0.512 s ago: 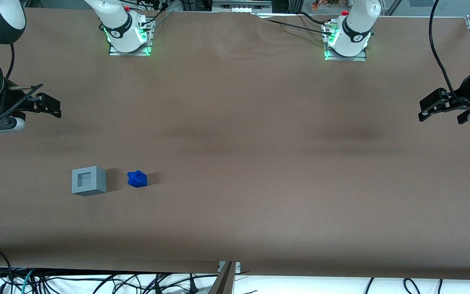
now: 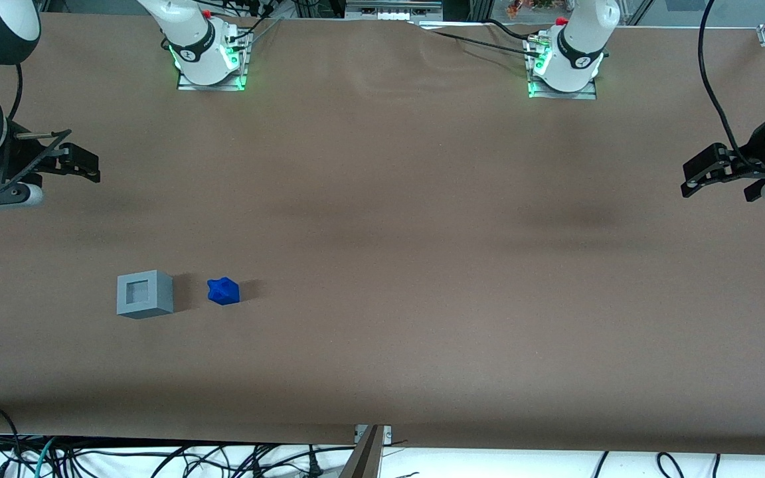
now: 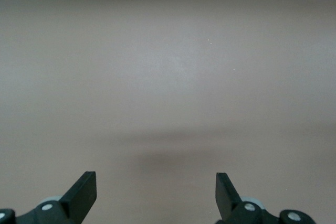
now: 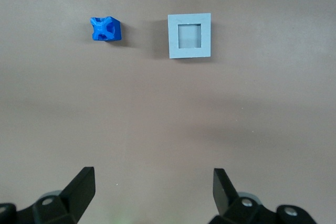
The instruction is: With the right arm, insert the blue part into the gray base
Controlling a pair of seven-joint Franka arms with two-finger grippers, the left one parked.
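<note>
Right arm's claw (image 2: 87,166) — open, aloft

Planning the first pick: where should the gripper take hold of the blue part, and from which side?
Probably from above, fingers closing on two flat flanks between the knobby corners: the blue part lies loose, apart from the gray base. The open gripper hangs well off it.

The small bright-blue plastic part (image 4: 105,29) looks slightly glossy; the light gray plastic cube base (image 4: 190,35) is matt (perhaps faintly grained). The black gripper (image 4: 152,184), jaws apart above the matt brown table (image 2: 422,265), looks like plastic.
</note>
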